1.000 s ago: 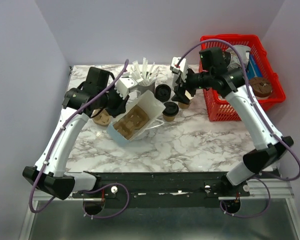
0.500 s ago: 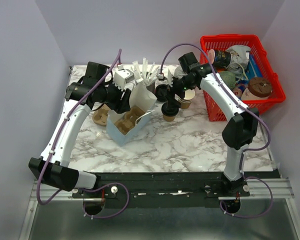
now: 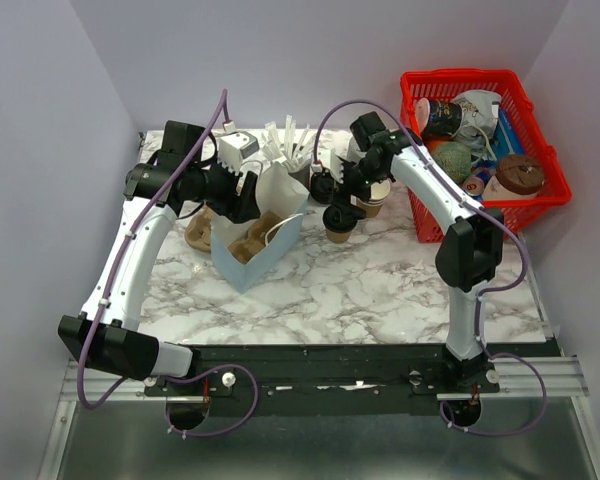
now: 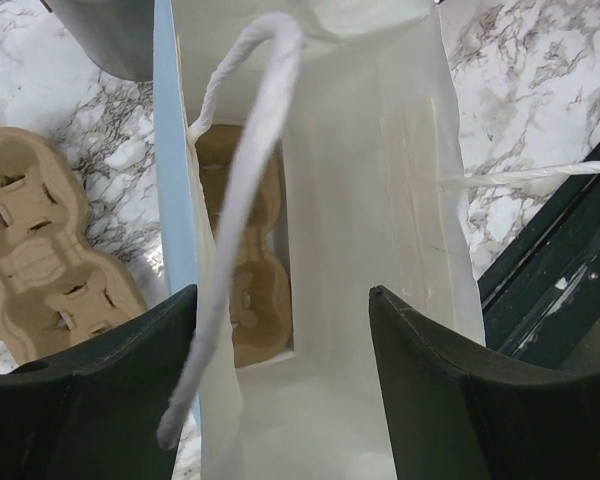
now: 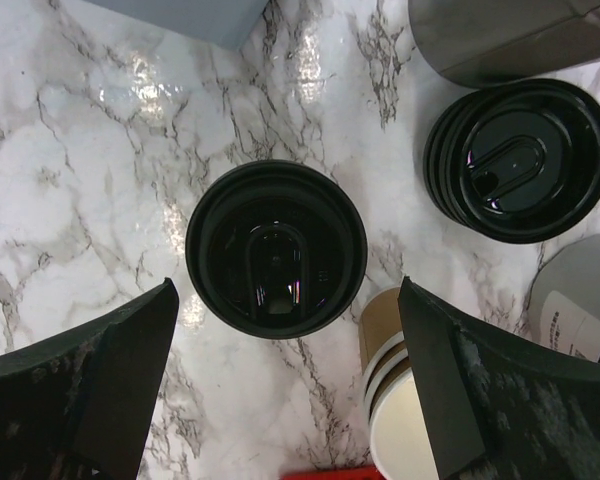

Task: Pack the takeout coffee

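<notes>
The takeout coffee (image 3: 338, 222), a tan cup with a black lid (image 5: 276, 250), stands on the marble table right of the bag. My right gripper (image 3: 348, 190) hangs straight above it, open and empty (image 5: 285, 290), with a finger on each side of the lid and clear of it. The white and blue paper bag (image 3: 270, 225) stands tilted with a brown cup carrier (image 4: 250, 290) at its bottom. My left gripper (image 3: 248, 195) is at the bag's mouth (image 4: 280, 400); its fingers are apart, the white inner wall (image 4: 380, 200) lies between them, and a rope handle hangs across.
A stack of black lids (image 5: 520, 160) and a stack of lidless paper cups (image 5: 410, 420) stand close behind the coffee. A loose carrier (image 4: 40, 260) lies left of the bag. A red basket (image 3: 540, 200) of items stands at the right. A holder of white sticks (image 3: 290, 150) stands at the back.
My right arm has come down over the lidded cup. My left gripper has opened at the bag's mouth.
</notes>
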Controlling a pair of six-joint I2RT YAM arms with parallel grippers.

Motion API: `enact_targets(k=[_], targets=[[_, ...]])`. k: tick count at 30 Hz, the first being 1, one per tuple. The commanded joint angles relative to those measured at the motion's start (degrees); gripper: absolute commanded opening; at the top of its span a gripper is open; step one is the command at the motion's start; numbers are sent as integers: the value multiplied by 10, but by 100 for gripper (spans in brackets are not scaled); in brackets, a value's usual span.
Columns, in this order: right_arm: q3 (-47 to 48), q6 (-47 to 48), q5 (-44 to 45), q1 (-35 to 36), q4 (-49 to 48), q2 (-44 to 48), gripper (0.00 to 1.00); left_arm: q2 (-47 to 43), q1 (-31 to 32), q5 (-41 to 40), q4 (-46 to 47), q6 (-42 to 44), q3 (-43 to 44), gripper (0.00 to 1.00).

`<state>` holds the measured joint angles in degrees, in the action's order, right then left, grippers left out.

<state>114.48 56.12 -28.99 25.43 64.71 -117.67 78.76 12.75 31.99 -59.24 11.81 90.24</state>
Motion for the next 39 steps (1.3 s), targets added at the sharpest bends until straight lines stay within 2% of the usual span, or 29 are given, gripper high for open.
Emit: enact_targets(k=[1,27,32,39], targets=[[-16,25,25,2,15,-12,100,2,-4,26,7,-13,0,75],[-6,27,46,23,0,-47,98,-1,-12,36,16,-21,-16,75],[-15,32,46,25,-4,-44,93,3,-13,38,16,-21,-14,75],[-11,40,41,28,13,-46,80,6,-15,40,18,-24,-14,75]])
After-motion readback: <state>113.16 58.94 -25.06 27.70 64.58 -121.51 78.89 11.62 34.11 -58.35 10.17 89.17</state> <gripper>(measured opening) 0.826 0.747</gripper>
